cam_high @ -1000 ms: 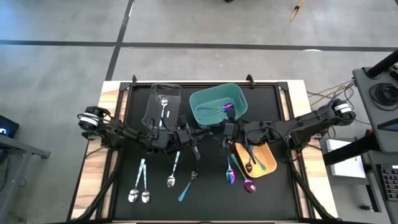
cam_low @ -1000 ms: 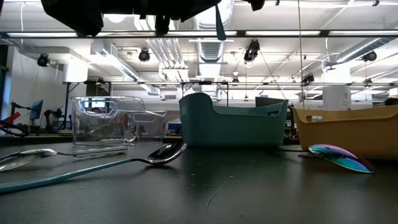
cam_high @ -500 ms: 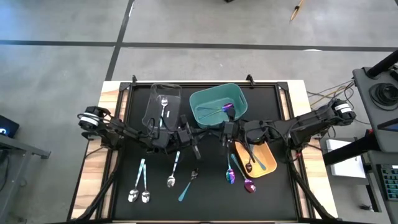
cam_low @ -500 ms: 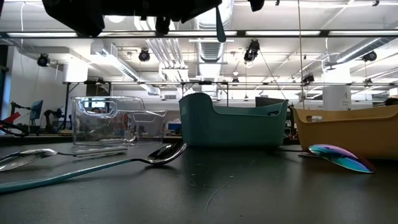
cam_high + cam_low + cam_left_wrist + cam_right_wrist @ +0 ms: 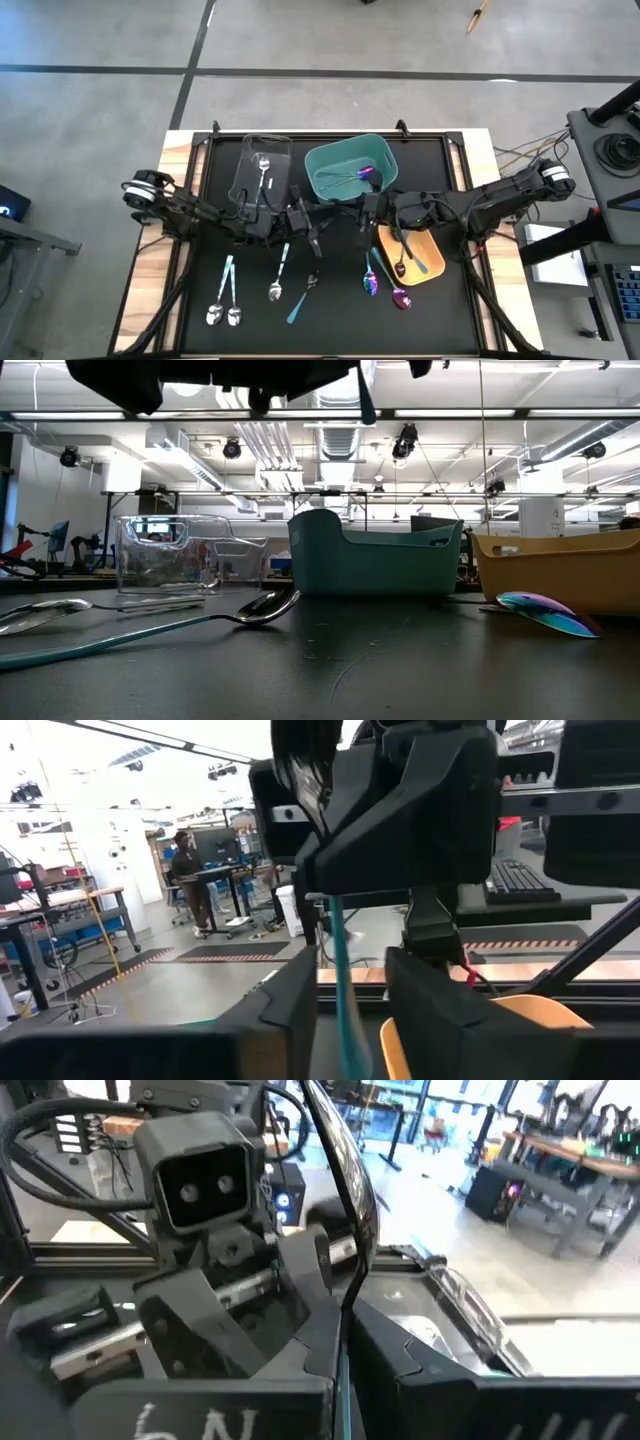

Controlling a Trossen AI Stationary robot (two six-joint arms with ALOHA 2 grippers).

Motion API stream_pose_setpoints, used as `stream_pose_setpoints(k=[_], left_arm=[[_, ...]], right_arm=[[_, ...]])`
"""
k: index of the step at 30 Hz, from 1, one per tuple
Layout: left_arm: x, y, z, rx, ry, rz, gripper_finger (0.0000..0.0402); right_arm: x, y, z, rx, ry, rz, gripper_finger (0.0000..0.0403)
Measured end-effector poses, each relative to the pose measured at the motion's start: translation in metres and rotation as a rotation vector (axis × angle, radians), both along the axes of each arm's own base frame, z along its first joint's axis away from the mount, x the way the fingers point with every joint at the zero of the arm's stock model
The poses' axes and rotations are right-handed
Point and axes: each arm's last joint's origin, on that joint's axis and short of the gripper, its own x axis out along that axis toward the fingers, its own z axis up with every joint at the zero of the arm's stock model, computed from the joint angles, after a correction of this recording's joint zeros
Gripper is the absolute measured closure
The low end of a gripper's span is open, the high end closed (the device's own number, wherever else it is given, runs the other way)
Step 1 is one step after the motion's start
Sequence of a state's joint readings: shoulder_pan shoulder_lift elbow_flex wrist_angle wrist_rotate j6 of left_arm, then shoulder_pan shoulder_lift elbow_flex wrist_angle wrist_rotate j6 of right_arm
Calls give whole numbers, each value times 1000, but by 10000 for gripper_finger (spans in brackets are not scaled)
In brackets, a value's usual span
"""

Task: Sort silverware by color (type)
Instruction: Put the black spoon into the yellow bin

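Note:
A utensil with a dark head (image 5: 335, 1190) and a teal handle (image 5: 338, 975) hangs upright in mid-air between my two grippers, above the middle of the black table (image 5: 330, 335). My right gripper (image 5: 342, 1342) is shut on it. My left gripper (image 5: 350, 995) faces it from the other side, open, with a finger on either side of the teal handle. The handle's lower end (image 5: 366, 402) shows in the low view. Silver spoons (image 5: 224, 314), one more teal-handled piece (image 5: 300, 302) and iridescent ones (image 5: 385, 290) lie flat on the table's near half. My right gripper pinches the utensil between its two fingers where the dark head meets the handle (image 5: 344, 1312). The fingers come level from the table's right side and lie across it. The utensil is lifted clear, head up, the teal handle hanging below. My left gripper: I cannot tell whether one finger (image 5: 300, 1005) touches the handle.
A clear bin (image 5: 262, 165) with a silver spoon stands at the far left. Beside it a teal bin (image 5: 320, 170) holds purple pieces. An orange bin (image 5: 428, 250) on the right holds teal-handled ones. Both arms meet over the table's centre.
The teal handle's lower end has swung a little toward the table's right edge and now hangs slightly tilted. Both arms have kept their places.

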State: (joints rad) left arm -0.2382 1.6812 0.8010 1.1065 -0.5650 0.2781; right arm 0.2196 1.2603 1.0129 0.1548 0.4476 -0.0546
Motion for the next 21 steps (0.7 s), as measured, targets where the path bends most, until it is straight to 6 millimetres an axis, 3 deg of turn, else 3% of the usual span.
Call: stream_pose_setpoints(k=[6,13,21], left_arm=[[-17,6,7,58,17,68,242],[-53,18,26,94,-21,131,227],[-102,32,43,87,-87,234,228]], right_arm=[[-8,-5,14,69,98,-41,394],[-18,-16,26,196,274,-131,394],[-35,-25,10,468,518,-229,394]])
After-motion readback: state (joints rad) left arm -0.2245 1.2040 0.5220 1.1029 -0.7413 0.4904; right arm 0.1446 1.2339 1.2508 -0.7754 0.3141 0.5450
